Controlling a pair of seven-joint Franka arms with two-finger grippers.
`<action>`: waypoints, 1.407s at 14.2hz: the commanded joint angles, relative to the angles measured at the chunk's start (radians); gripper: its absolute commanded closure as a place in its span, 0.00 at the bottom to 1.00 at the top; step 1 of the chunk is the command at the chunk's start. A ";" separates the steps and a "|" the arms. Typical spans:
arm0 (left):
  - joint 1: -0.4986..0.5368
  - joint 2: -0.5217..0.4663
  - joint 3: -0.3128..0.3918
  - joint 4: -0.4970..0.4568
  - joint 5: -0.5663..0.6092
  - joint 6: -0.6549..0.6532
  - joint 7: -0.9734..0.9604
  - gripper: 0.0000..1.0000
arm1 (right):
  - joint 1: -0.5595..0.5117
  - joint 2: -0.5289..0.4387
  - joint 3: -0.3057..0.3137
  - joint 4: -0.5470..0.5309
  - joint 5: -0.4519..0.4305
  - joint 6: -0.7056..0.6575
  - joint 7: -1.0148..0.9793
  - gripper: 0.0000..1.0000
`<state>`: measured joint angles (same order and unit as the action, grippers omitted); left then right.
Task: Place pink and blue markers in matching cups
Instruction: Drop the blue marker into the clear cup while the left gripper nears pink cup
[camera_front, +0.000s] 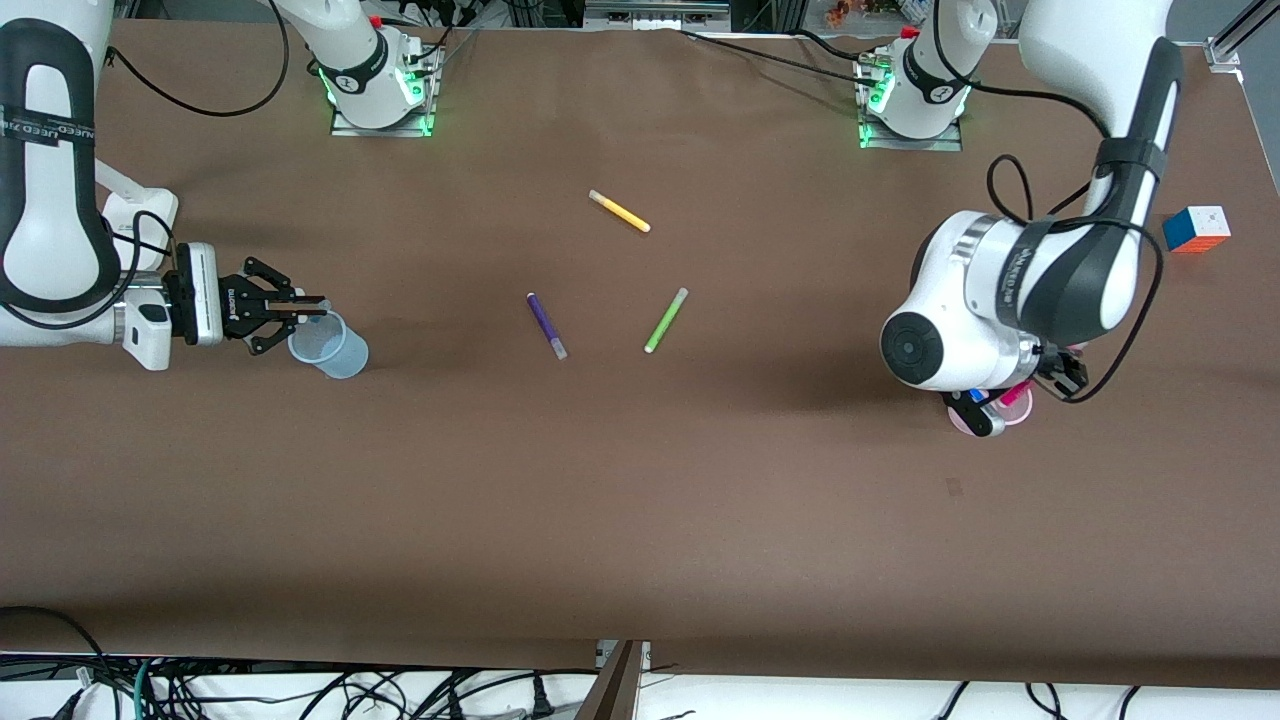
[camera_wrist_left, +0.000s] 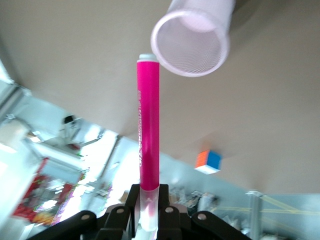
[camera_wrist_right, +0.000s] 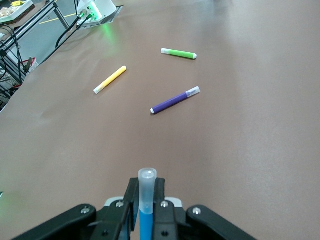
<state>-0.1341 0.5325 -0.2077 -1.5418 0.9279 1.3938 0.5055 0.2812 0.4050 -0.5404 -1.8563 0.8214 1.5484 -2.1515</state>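
My left gripper (camera_front: 985, 408) is shut on the pale cap end of the pink marker (camera_wrist_left: 148, 130). It hangs over the pale pink cup (camera_front: 1015, 412) at the left arm's end of the table. In the left wrist view the marker's free end lies just beside the rim of the pink cup (camera_wrist_left: 192, 42), outside its mouth. My right gripper (camera_front: 314, 309) is shut on the blue marker (camera_wrist_right: 146, 220), cap end up, and hovers over the rim of the pale blue cup (camera_front: 332, 347) at the right arm's end. The right wrist view does not show the blue cup.
A purple pen (camera_front: 546, 325), a lime-green pen (camera_front: 665, 320) and a yellow pen (camera_front: 619, 211) lie in the middle of the table. They also show in the right wrist view. A colour cube (camera_front: 1196, 229) sits near the left arm's end.
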 joint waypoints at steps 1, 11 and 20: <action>0.016 0.024 -0.007 -0.050 0.061 -0.009 0.047 0.89 | -0.013 0.017 0.003 0.005 0.051 -0.002 -0.008 0.40; 0.050 0.027 -0.006 -0.161 0.065 0.145 0.030 0.91 | 0.022 0.014 0.010 0.294 -0.123 -0.031 0.826 0.00; 0.067 0.038 -0.005 -0.161 0.074 0.177 0.030 0.01 | 0.153 0.011 0.013 0.449 -0.413 -0.096 1.795 0.00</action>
<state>-0.0758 0.5753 -0.2065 -1.6933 0.9657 1.5607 0.5233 0.4211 0.4180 -0.5276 -1.4478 0.4496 1.4817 -0.5085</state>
